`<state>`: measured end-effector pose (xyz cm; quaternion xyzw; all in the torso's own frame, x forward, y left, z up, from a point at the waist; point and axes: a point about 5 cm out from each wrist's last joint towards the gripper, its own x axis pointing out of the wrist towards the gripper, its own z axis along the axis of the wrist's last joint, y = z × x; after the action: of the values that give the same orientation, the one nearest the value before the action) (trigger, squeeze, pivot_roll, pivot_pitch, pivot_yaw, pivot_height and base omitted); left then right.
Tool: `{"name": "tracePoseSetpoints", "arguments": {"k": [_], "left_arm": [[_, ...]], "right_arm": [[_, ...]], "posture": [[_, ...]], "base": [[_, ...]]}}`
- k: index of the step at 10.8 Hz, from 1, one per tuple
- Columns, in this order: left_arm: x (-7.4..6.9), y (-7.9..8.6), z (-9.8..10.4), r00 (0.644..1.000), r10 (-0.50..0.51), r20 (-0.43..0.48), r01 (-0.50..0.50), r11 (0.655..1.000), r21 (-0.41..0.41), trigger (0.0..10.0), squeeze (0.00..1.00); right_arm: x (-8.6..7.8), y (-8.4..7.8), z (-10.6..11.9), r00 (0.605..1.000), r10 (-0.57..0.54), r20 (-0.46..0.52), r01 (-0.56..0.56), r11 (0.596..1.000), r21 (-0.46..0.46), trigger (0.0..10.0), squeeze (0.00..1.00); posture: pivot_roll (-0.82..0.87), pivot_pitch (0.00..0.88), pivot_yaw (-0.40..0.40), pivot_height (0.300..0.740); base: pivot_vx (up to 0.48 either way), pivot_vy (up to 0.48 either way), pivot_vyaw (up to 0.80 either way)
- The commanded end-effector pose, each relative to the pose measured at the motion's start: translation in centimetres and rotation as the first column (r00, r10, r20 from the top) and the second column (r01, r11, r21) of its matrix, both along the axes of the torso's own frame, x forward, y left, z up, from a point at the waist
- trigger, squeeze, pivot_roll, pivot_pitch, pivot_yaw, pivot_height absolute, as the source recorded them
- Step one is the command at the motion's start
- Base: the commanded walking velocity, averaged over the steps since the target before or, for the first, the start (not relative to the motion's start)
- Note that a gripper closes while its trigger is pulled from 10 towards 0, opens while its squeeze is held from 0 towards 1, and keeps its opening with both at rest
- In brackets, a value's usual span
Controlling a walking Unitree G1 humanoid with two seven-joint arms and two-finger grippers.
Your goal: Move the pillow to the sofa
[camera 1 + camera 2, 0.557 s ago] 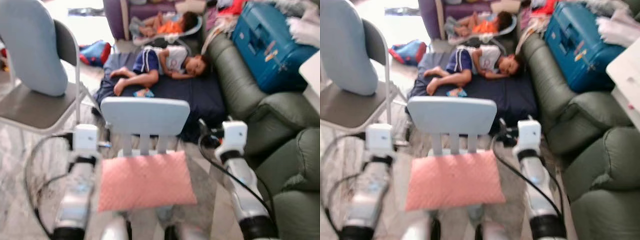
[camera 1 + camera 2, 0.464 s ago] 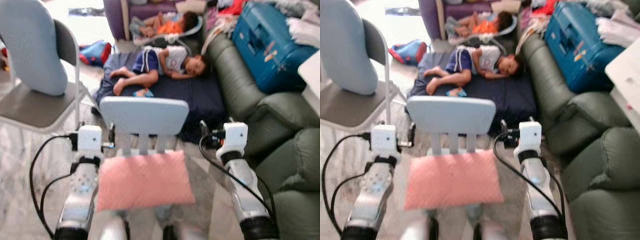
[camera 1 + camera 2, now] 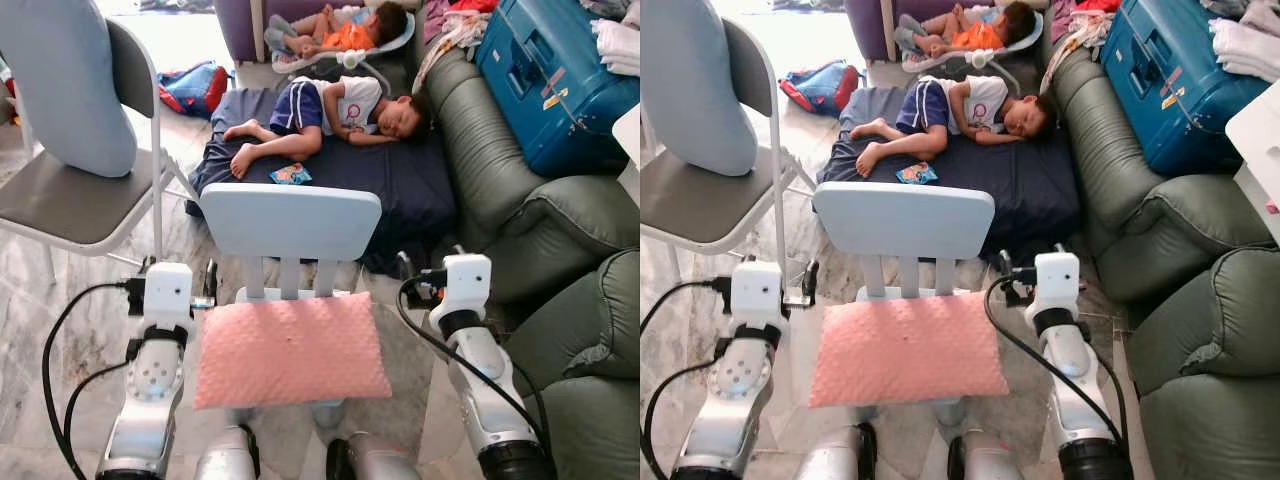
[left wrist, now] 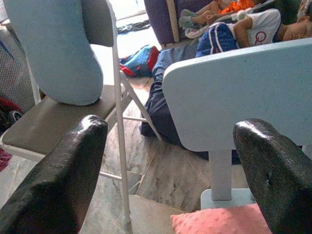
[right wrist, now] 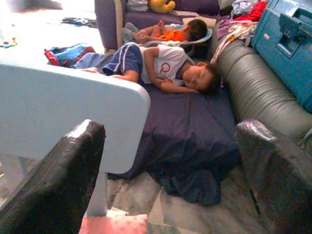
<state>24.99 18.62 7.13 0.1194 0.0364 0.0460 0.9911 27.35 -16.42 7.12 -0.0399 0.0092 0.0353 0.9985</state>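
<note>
the task has barely begun, by the look of it: the pink pillow (image 3: 291, 347) lies flat on the seat of the small pale blue chair (image 3: 290, 223) directly in front of the robot, and the green sofa (image 3: 530, 215) stands off to the robot's right, with a blue suitcase (image 3: 552, 75) on part of it. picking up, carrying and setting down are all left to do. the left gripper (image 4: 165, 170) hangs beside the pillow's left edge and the right gripper (image 5: 168, 170) beside its right edge, flanking the chair. both wrist views show the jaws spread wide and released, holding nothing and not touching the pillow. a child sleeps on a dark mat (image 3: 400, 190) beyond the chair.
</note>
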Motion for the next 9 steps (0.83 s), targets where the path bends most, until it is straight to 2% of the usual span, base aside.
{"name": "tracePoseSetpoints", "arguments": {"k": [1, 6, 9], "left_arm": [[-0.09, 0.00, 0.10, 1.000, 0.002, 0.000, -0.002, 1.000, 0.007, 10.0, 0.00], [0.25, -0.19, 0.65, 1.000, 0.004, 0.031, -0.004, 1.000, 0.004, 10.0, 0.00], [0.32, 0.17, 0.66, 0.999, 0.034, 0.032, -0.035, 0.999, 0.025, 10.0, 0.00]], "right_arm": [[-0.24, 0.23, -0.14, 1.000, 0.010, -0.007, -0.010, 1.000, 0.004, 10.0, 0.00], [-0.23, -0.33, -0.18, 1.000, -0.001, -0.013, 0.001, 1.000, -0.004, 10.0, 0.00], [-0.23, -0.17, -0.36, 1.000, 0.008, -0.019, -0.008, 1.000, 0.007, 10.0, 0.00]], "posture": [[-0.01, 0.184, -0.038, 0.705], [-0.01, 0.184, -0.037, 0.620], [-0.01, 0.184, -0.032, 0.610]], "base": [[0.000, 0.000, 0.00], [0.000, 0.000, 0.00], [0.000, 0.000, 0.00]]}}
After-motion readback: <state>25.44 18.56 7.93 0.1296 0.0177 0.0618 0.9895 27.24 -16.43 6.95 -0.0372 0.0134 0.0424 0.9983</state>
